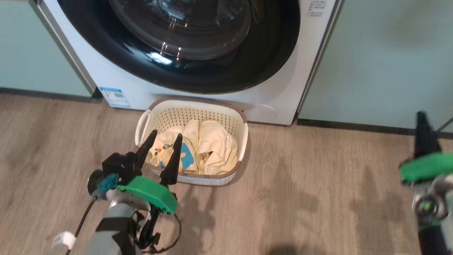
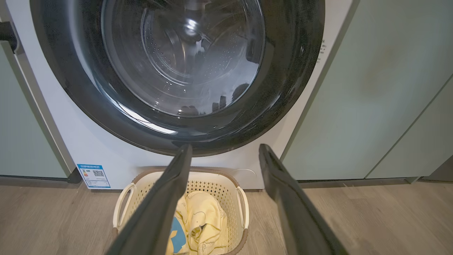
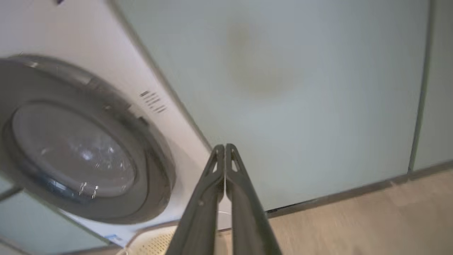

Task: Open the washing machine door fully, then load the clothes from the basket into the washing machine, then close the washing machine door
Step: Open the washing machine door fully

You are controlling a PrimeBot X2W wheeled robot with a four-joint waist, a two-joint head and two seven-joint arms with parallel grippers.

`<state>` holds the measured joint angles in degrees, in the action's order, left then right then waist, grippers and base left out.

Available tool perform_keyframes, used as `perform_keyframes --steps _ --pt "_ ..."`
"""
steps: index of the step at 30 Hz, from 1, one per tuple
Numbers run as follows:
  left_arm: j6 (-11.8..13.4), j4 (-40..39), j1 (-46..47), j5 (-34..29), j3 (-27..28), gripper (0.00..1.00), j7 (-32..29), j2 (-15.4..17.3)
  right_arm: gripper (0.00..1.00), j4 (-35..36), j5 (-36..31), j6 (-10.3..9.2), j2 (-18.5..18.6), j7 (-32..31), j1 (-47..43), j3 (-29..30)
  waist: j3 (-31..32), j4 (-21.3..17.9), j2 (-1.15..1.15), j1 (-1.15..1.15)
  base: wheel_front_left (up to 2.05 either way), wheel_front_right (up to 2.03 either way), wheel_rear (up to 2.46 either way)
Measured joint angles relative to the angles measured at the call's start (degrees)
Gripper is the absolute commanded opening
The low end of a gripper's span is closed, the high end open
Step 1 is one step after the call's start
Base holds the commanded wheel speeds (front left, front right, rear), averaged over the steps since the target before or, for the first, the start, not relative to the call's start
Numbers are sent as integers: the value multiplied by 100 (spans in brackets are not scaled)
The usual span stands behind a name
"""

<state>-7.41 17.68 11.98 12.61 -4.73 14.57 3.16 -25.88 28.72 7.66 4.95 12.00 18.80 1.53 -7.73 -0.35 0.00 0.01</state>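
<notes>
- Pointing toward the washing machine (image 1: 141,88), the left gripper (image 1: 166,134) has both fingers spread wide with nothing between them. In the head view its tips overlap the left part of the basket (image 1: 198,103).
- The right gripper (image 3: 225,146) has its fingers pressed together and empty. It is aimed at the pale-green cabinet door (image 3: 300,88) and is well apart from the basket.
- The clothes (image 1: 212,148), pale-yellow garments, one with a blue patch, lie inside the basket.
- The basket stands on the wood-pattern floor (image 1: 300,194), just in front of the washing machine's lower front.
- The washing machine door (image 1: 212,79) is shut against the front. The steel drum shows through its glass.
- A blue-and-white sticker (image 1: 115,96) sits at the lower left front corner.
</notes>
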Motion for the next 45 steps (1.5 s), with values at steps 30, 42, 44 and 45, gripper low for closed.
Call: perform_keyframes --steps 30,42,44,45 --pt "-1 -82 1000 10 -467 100 7 -96 0 -1984 5163 -2 12 -3419 4180 169 -1335 800 0 0 0 0 0" --pt "34 -147 1106 270 -851 100 7 -118 0 -2700 5258 -2 -2 -3423 4997 45 -1596 1153 0 0 0 0 0" --pt "35 -152 1139 271 -870 100 7 -116 0 -2819 5297 -2 1 -3428 5142 49 -1649 1202 0 0 0 0 0" --pt "35 -152 1173 282 -884 100 7 -116 0 -2877 5298 -2 2 -3434 5210 48 -1671 1227 0 0 0 0 0"
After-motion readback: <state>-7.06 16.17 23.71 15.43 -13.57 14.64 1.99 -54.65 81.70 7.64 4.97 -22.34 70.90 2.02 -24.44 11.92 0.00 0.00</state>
